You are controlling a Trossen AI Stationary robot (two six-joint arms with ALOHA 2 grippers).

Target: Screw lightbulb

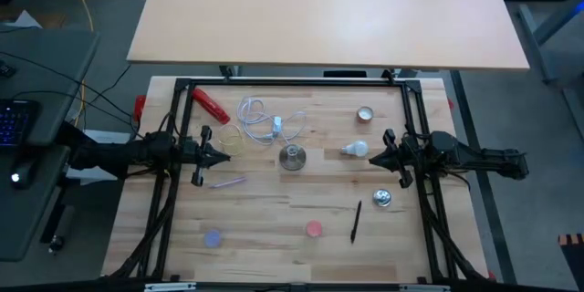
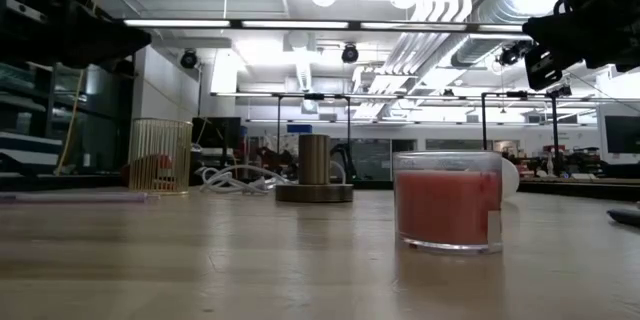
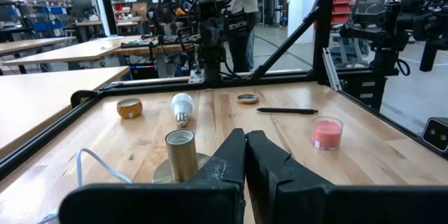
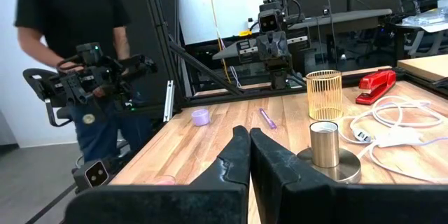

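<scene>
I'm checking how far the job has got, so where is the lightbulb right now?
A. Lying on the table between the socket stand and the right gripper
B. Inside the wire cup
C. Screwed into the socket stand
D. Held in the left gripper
A. In the high view the lightbulb lies loose on the wood, apart from the socket stand, whose top is empty, and just short of the right gripper; the left gripper holds nothing.
</scene>
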